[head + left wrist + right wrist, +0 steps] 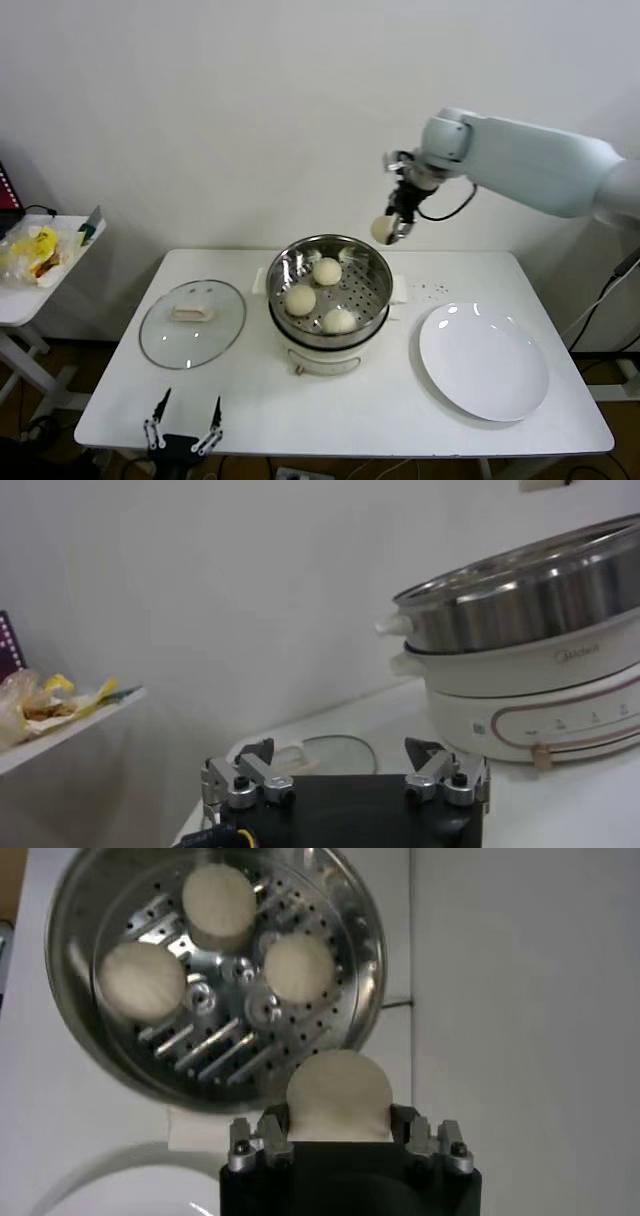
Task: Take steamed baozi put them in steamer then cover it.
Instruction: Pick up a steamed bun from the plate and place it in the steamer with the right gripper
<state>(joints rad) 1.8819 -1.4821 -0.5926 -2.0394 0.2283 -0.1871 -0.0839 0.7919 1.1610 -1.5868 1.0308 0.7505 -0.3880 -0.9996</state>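
The steamer (372, 262) stands mid-table on its white base, uncovered. Three baozi lie on its perforated tray: one at the back (327, 271), one at the left (300, 299), one at the front (339, 321). My right gripper (390, 230) is shut on a fourth baozi (383, 230) and holds it in the air above the steamer's back right rim. The right wrist view shows this baozi (338, 1096) between the jaws, with the steamer (365, 938) below. The glass cover (193, 322) lies flat on the table left of the steamer. My left gripper (182, 418) is open and empty at the table's front edge.
A white plate (483, 359) lies on the table right of the steamer. A small side table (20, 300) at the far left holds a yellow bag (32, 250). The left wrist view shows the steamer's base (540, 705) and the cover (330, 748).
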